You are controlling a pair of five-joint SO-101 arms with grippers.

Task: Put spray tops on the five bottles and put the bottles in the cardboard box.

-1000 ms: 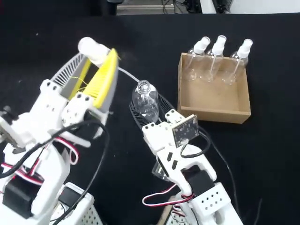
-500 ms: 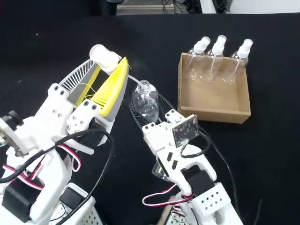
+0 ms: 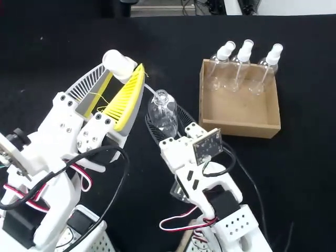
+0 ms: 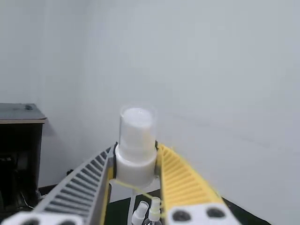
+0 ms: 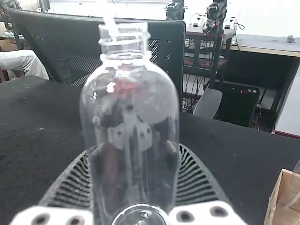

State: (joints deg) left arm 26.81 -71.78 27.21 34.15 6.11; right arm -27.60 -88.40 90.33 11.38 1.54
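Three capped bottles [image 3: 243, 65] stand in the cardboard box [image 3: 239, 129]; the right claw [image 3: 165, 126] grips a fourth, uncapped bottle [image 3: 161, 110], the left claw [image 3: 122, 72] pinches a spray top [image 3: 119, 64], so two likely remain.

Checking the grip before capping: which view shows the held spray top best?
Left wrist view: the spray top sits close, clamped in the left gripper. High view shows it smaller from above; right wrist view, its tube by the bottle.
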